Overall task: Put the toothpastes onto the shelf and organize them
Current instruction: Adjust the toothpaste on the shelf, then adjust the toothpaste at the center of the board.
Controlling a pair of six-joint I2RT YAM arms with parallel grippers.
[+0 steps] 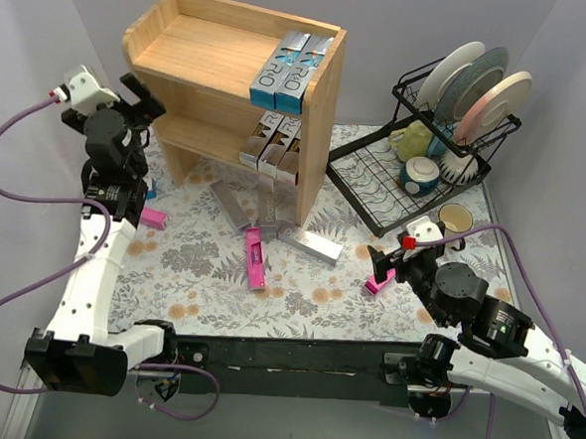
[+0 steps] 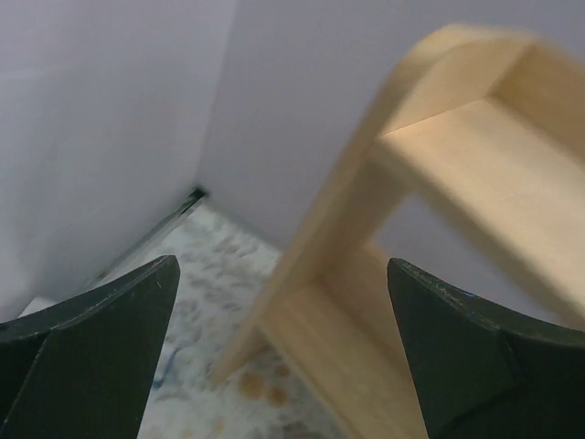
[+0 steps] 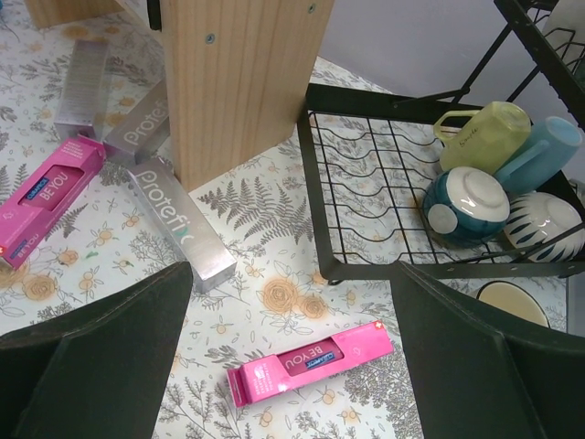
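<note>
Low in the centre of the right wrist view, a pink toothpaste box (image 3: 311, 361) lies flat on the floral worktop (image 3: 110, 247). Its long axis runs left to right, along the gap between my right fingers (image 3: 137, 329), which are spread wide and hold nothing. I judge the wrist must turn to close across the box's narrow width. My left fingers (image 2: 119, 329), also released and empty, sit by the shelf (image 1: 318, 132) at upper left of the overhead view, so the right arm is nearer.
</note>
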